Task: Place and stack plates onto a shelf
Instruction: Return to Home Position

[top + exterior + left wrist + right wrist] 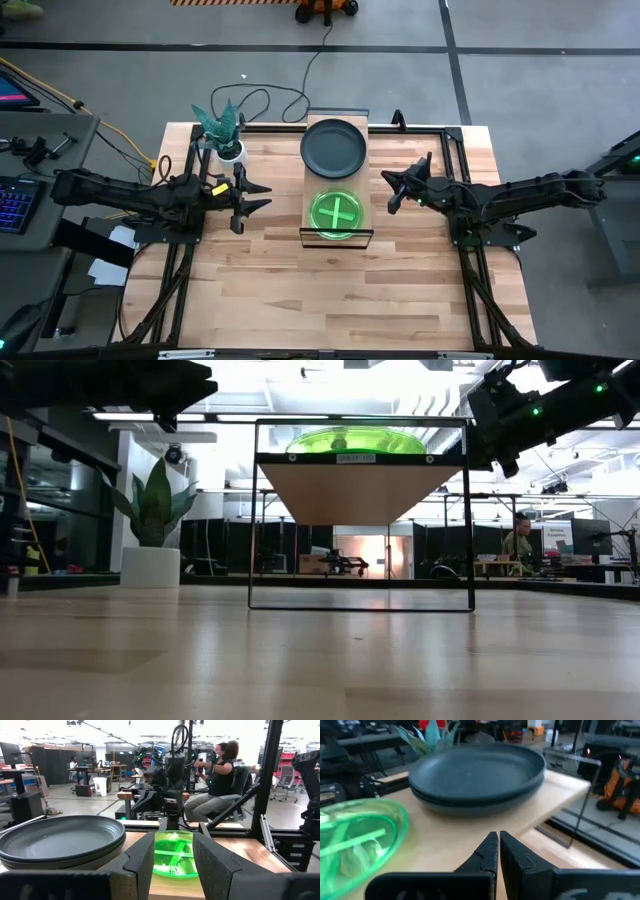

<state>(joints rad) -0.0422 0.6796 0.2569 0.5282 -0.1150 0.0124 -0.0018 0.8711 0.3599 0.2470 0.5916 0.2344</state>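
The wooden table (330, 290) fills the middle of the high view, and its whole lower half is bare board, the widest open room there is. The shelf (362, 185) runs from the table's upper edge down to the centre, one plate wide, with strips of bare tabletop along both of its long edges. On its upper part sits the stack of dark grey plates (333, 147), the rim reaching nearly to both shelf edges. Just below it, apart from it, the green plates (337, 213) are stacked near the shelf's lower end. In the low view the green stack (357, 442) lies flat on the raised board (360, 490), with clear space under it inside the thin black frame. The left gripper (262, 197) hangs left of the shelf, near its edge but not touching, its fingers (145, 857) partly open and holding nothing. The right gripper (388, 192) hangs right of the shelf, likewise apart, its jaws closed to a thin slit and empty. The white plant pot (231, 150) stands at upper left, close beside the left arm.
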